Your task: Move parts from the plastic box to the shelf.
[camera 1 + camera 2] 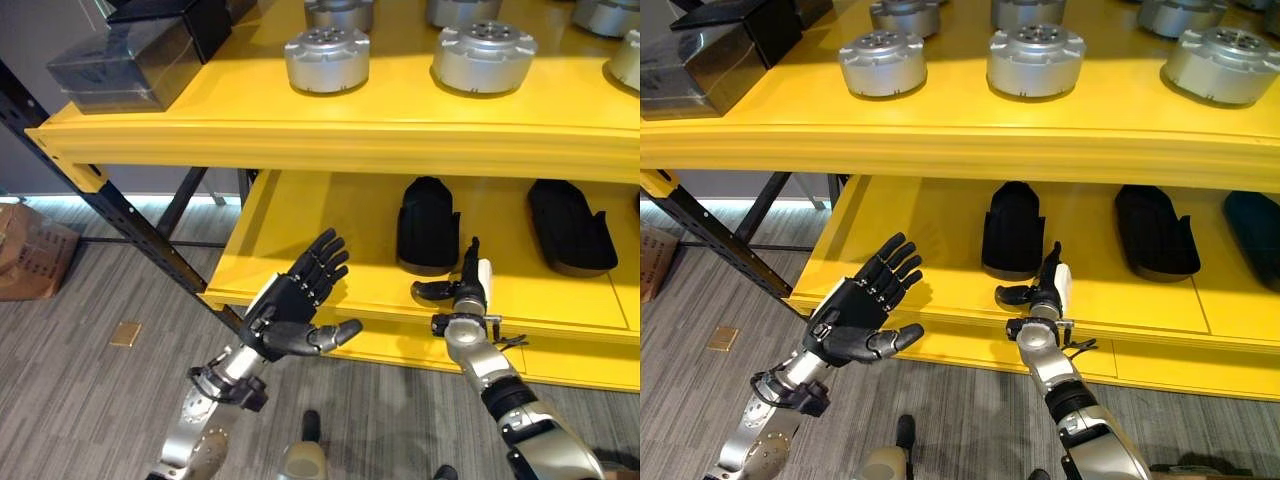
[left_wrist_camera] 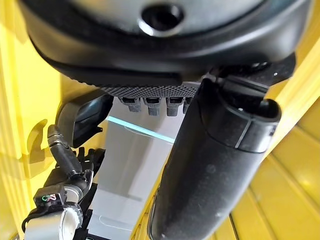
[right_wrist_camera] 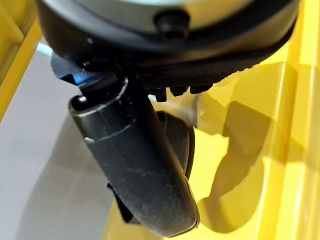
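Note:
Three black moulded parts [image 1: 428,225] [image 1: 570,228] lie on the yellow lower shelf [image 1: 320,215]. Silver round parts [image 1: 327,58] [image 1: 483,57] stand on the upper shelf [image 1: 330,140]. My right hand [image 1: 464,288] is at the lower shelf's front edge, just in front of the nearest black part [image 3: 179,135]. Its fingers are straight and point up, its thumb sticks out sideways, and it holds nothing. My left hand [image 1: 293,300] hovers open and empty, fingers spread, in front of the lower shelf's left corner.
A dark box [image 1: 125,60] sits at the upper shelf's left end. The rack's black diagonal post [image 1: 120,215] runs down to the lower shelf's left corner. A cardboard box [image 1: 28,250] stands on the carpet at the far left.

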You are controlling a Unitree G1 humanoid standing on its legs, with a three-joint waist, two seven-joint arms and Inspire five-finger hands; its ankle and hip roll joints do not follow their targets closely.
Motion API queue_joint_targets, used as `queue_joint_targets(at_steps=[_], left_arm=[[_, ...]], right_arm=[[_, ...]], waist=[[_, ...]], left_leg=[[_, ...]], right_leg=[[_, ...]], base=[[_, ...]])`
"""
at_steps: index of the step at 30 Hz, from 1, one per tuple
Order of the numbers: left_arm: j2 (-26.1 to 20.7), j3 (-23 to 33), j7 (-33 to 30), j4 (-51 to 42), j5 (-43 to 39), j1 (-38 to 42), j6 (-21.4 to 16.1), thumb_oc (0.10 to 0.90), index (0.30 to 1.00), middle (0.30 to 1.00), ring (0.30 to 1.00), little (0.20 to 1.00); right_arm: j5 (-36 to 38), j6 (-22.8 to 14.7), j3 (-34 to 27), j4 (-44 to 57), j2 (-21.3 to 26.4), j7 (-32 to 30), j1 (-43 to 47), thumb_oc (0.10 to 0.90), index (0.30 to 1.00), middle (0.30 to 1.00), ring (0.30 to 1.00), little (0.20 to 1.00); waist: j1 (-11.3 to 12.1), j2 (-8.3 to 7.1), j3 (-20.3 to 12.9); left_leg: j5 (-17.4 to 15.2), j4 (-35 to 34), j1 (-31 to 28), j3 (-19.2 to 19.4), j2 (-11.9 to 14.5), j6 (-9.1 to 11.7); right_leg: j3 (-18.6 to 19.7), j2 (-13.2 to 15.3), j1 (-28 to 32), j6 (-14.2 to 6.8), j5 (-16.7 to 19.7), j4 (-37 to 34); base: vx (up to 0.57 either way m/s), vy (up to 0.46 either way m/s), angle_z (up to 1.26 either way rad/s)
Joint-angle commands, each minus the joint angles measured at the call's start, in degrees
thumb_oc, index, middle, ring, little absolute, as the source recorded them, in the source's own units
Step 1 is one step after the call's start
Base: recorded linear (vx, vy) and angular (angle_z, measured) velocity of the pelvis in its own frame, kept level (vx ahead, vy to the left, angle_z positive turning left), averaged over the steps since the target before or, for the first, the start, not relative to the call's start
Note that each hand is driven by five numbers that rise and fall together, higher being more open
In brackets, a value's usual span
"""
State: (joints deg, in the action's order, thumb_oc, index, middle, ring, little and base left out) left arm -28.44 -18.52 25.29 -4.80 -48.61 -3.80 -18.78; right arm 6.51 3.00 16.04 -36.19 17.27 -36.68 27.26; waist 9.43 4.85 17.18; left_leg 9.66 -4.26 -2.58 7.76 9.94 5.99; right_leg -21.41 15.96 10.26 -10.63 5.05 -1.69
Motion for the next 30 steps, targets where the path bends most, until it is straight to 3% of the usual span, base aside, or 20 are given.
queue_joint_targets(at_steps=[1,3,4,6,9,10,11,13,15,20,21,22,24,28,30], left_arm=[[-1.01,-0.17,-0.51,-4.44,0.31,5.34,-7.04,0.900,1.000,1.000,1.000,1.000],[-1.36,-0.36,-1.22,-4.54,0.47,4.97,-8.09,0.900,1.000,1.000,1.000,1.000],[-1.36,-0.33,-1.29,-4.44,0.24,4.54,-8.87,0.900,1.000,1.000,1.000,1.000],[-1.13,-0.13,-1.88,-4.95,0.20,3.91,-9.34,0.900,1.000,1.000,1.000,1.000],[-1.43,0.75,-3.16,-6.09,0.64,1.84,-10.40,0.900,1.000,1.000,1.000,1.000],[-0.95,1.54,-3.34,-6.19,0.81,1.17,-11.32,0.900,1.000,1.000,1.000,1.000],[-0.63,2.13,-3.26,-6.38,0.17,1.33,-11.82,0.900,1.000,1.000,1.000,1.000],[-0.63,2.69,-2.75,-6.40,-0.13,1.26,-11.82,0.900,1.000,1.000,1.000,1.000],[-1.29,4.40,-2.57,-7.46,-0.19,0.30,-11.11,0.900,1.000,1.000,1.000,1.000],[-3.34,6.87,-2.35,-8.45,0.02,-1.58,-11.99,0.900,1.000,1.000,1.000,1.000],[-3.76,7.18,-3.22,-8.74,0.93,-1.52,-12.67,0.900,1.000,1.000,1.000,1.000],[-3.87,7.40,-3.52,-8.82,1.04,-1.61,-13.05,0.900,1.000,1.000,1.000,1.000],[-4.85,9.30,-4.59,-9.47,0.73,-1.22,-11.75,0.900,1.000,1.000,1.000,1.000],[-5.50,9.63,-4.54,-9.35,1.42,-0.25,-10.82,0.900,1.000,1.000,1.000,1.000],[-5.62,9.28,-4.66,-9.45,2.00,0.50,-9.88,0.900,1.000,1.000,1.000,1.000]], right_arm=[[-9.22,-6.33,-2.45,5.61,2.73,-6.73,8.95,0.900,1.000,1.000,1.000,1.000],[-14.85,-7.27,-2.70,10.20,3.45,-7.64,8.21,0.900,1.000,1.000,1.000,1.000],[-19.85,-6.17,-2.38,14.04,3.97,-8.67,7.15,0.900,1.000,1.000,1.000,1.000],[-22.42,-3.63,-1.55,17.90,4.70,-8.99,5.70,0.900,1.000,1.000,1.000,1.000],[-26.33,-9.04,-1.07,24.94,6.22,-6.09,0.97,0.900,1.000,1.000,1.000,1.000],[-30.29,-13.39,1.85,36.05,7.53,2.21,-2.85,0.900,1.000,1.000,1.000,1.000],[-29.12,-16.07,4.89,41.28,9.49,9.86,-3.91,0.900,1.000,1.000,1.000,1.000],[-28.06,-12.88,5.98,44.25,11.11,12.89,-5.29,0.900,1.000,1.000,1.000,1.000],[-19.81,-7.89,7.57,44.95,14.43,20.50,-7.51,0.900,1.000,1.000,1.000,1.000],[-13.92,-13.03,7.51,51.46,20.36,30.17,-11.14,0.900,1.000,1.000,1.000,1.000],[-10.59,-14.11,7.83,53.00,21.55,35.25,-10.62,0.900,1.000,1.000,1.000,1.000],[-9.73,-14.30,8.20,54.24,21.97,37.35,-10.61,0.900,1.000,1.000,1.000,1.000],[1.33,-14.00,9.70,56.92,25.80,52.40,-8.62,0.900,1.000,1.000,1.000,1.000],[5.05,-14.67,9.67,58.10,26.83,59.81,-7.69,0.900,1.000,1.000,1.000,1.000],[3.36,-11.64,10.99,58.06,27.09,63.64,-6.58,0.900,1.000,1.000,1.000,1.000]], waist=[[0.09,-0.29,-1.24],[-0.43,-0.15,-1.04],[-0.89,-0.03,-0.94],[-1.47,0.09,-0.83],[-2.63,-0.15,-0.83],[-3.65,-0.46,-0.39],[-3.87,-0.60,-0.11],[-4.02,-0.76,-0.09],[-4.25,-1.49,-0.24],[-4.63,-3.07,-0.20],[-4.58,-3.52,-0.03],[-4.52,-3.71,0.03],[-3.66,-5.12,-0.70],[-3.31,-6.05,-1.06],[-2.95,-6.48,-1.34]], left_leg=[[-6.36,5.04,-0.18,3.19,2.48,-0.38],[-6.44,5.16,0.00,3.48,2.48,-0.47],[-6.50,5.24,0.10,3.76,2.47,-0.53],[-6.64,5.26,0.07,4.25,2.37,-0.65],[-6.83,5.10,-0.01,5.09,2.28,-0.75],[-7.01,5.33,0.27,5.80,2.40,-0.74],[-7.21,5.64,0.52,6.03,2.43,-0.72],[-7.31,5.81,0.61,6.07,2.52,-0.69],[-7.34,5.55,0.37,6.54,2.59,-0.65],[-7.37,5.57,0.39,7.36,3.14,-0.40],[-7.31,5.57,0.38,7.59,3.33,-0.27],[-7.25,5.46,0.20,7.84,3.50,-0.17],[-7.13,4.83,-0.55,8.60,3.79,0.13],[-7.06,4.89,-0.69,8.85,4.16,0.33],[-7.01,4.80,-0.83,8.78,4.26,0.42]], right_leg=[[0.85,0.07,-5.85,4.15,-6.94,10.21],[1.22,0.13,-6.30,4.08,-6.93,10.38],[1.49,0.23,-6.56,4.01,-6.90,10.44],[1.86,0.44,-6.75,3.92,-6.77,10.33],[2.51,0.52,-7.12,3.57,-6.55,9.99],[3.20,0.71,-7.83,3.37,-6.52,10.08],[3.44,0.93,-8.11,3.31,-6.52,10.10],[3.58,1.02,-8.30,3.20,-6.47,10.22],[3.57,1.10,-8.13,2.91,-6.21,9.66],[3.33,1.02,-7.94,2.11,-5.48,8.37],[3.17,1.11,-7.91,1.92,-4.96,7.73],[3.01,1.14,-7.72,1.80,-4.60,7.18],[2.30,1.27,-6.65,0.88,-3.11,4.43],[1.81,1.05,-6.29,0.68,-2.77,3.88],[1.64,0.87,-5.99,0.67,-2.66,3.51]], base=[[-0.03,0.034,-0.03],[-0.03,0.049,-0.08],[-0.01,0.066,-0.07],[0.00,0.070,-0.12],[-0.02,0.043,-0.15],[-0.07,0.046,-0.16],[-0.06,0.036,-0.16],[-0.02,-0.003,-0.22],[0.00,-0.038,-0.12],[-0.03,-0.071,0.01],[-0.04,-0.069,-0.03],[-0.03,-0.072,-0.07],[0.02,-0.128,-0.08],[0.02,-0.093,-0.01],[0.02,-0.046,0.00]])
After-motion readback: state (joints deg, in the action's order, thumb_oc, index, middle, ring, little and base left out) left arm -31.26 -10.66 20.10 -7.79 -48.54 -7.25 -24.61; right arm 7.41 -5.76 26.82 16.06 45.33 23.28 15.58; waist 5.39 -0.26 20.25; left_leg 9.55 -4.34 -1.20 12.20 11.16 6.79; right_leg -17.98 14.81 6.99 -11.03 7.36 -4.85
